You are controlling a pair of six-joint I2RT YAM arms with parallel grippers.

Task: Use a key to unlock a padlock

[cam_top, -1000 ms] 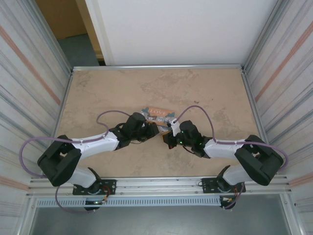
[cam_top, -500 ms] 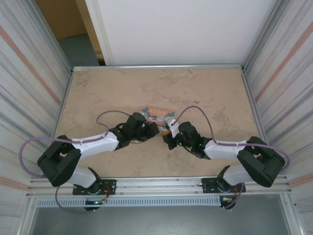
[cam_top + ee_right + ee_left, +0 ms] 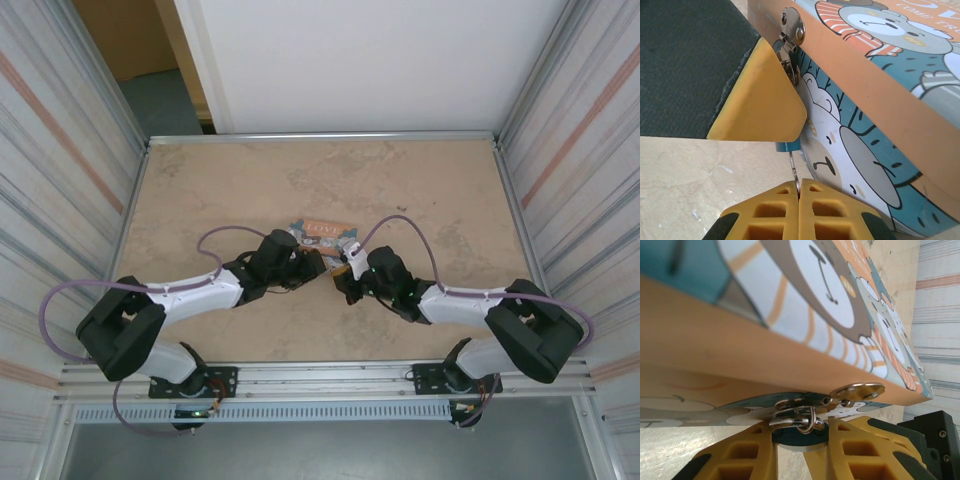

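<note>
The padlock [image 3: 799,436] hangs by its shackle [image 3: 807,421] from the hasp [image 3: 857,390] on the front wall of the tin [image 3: 880,100], which sits about mid-bench [image 3: 400,180]. The left gripper [image 3: 801,445] is clamped on the blue body, one yellow pad on each flat side. The right gripper [image 3: 799,187] is pinched tight on the key [image 3: 793,170], whose thin blade runs up from between its pads to the underside of the lock. I cannot tell whether it is seated in the keyhole.

The lock looks rigid, light and smooth-sided. Hung from a loose hasp, it would likely swing or twist if not braced, so the flat sides of the body are the sound place to hold it. The key seems the weak part: thin enough to bend, and liable to roll in the pads under a turning load. It probably needs holding close to the head and turning in line with the blade.

Room is tight at the lock. The tin wall stands just behind it, and one left finger lies just beside the key's path in the right wrist view. Open bench lies toward the near edge and out to both sides, with the side walls well apart.
</note>
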